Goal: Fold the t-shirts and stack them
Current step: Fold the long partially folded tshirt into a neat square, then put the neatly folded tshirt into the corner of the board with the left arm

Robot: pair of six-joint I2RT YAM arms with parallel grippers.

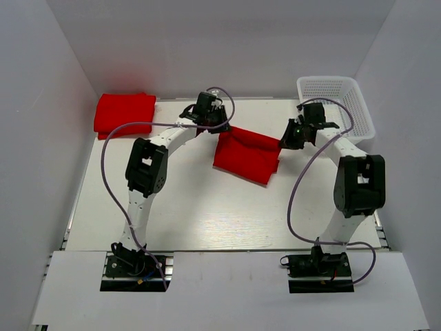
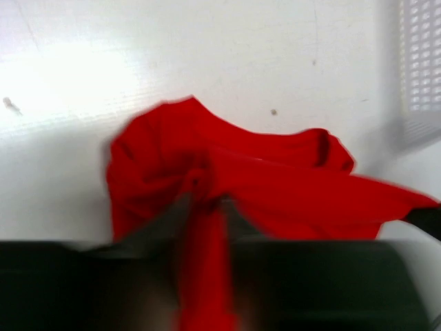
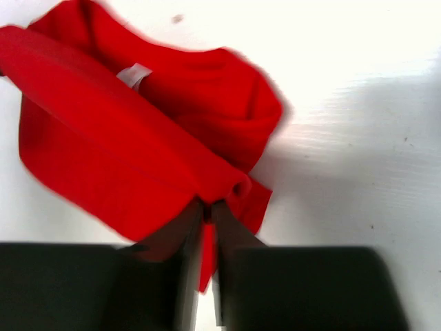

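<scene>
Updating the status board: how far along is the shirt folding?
Done: a folded pile lies far left. In hand: left gripper and right gripper each pinch the centre shirt, partly folded. Left: finish that fold, stack it on the pile.

The middle t-shirt [image 1: 247, 157] is glowing plain bright red — no stripes, no pictures. A tiny white tag [image 3: 133, 74] is peeking out at its neck. The folded t-shirt [image 1: 125, 114], sitting at ten o'clock on the table [image 1: 207, 214], is showing the same plain red. The table is looking creamy white. The basket [image 1: 337, 96] at two o'clock is shining white, with little holes all over. The left gripper [image 1: 218, 128] and right gripper [image 1: 284, 143] are looking black — and thin purple cables [image 1: 103, 155] are looping along the white-and-black arms [image 1: 340, 224].
</scene>
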